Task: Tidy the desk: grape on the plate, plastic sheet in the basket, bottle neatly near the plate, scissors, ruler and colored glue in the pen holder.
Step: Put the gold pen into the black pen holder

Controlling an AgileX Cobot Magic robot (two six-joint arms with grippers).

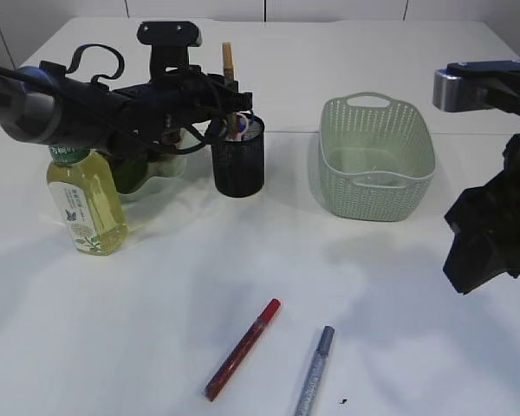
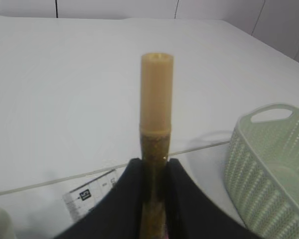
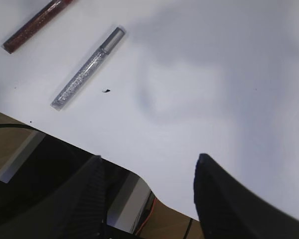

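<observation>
Three glue pens [image 1: 243, 348], one bottle [image 1: 87, 204], one basket [image 1: 377, 156], one pen holder [image 1: 238, 160].

Left arm reached across the back left, its gripper [image 2: 154, 199] clamped on an upright gold glue stick [image 2: 156, 124]. Right arm hung at right edge, gripper [image 3: 149, 199] jaws apart, empty.

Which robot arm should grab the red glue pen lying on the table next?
Probably the right gripper: it is open, empty, with the red glue pen nearby. The left gripper is busy holding a gold glue pen above the pen holder.
</observation>
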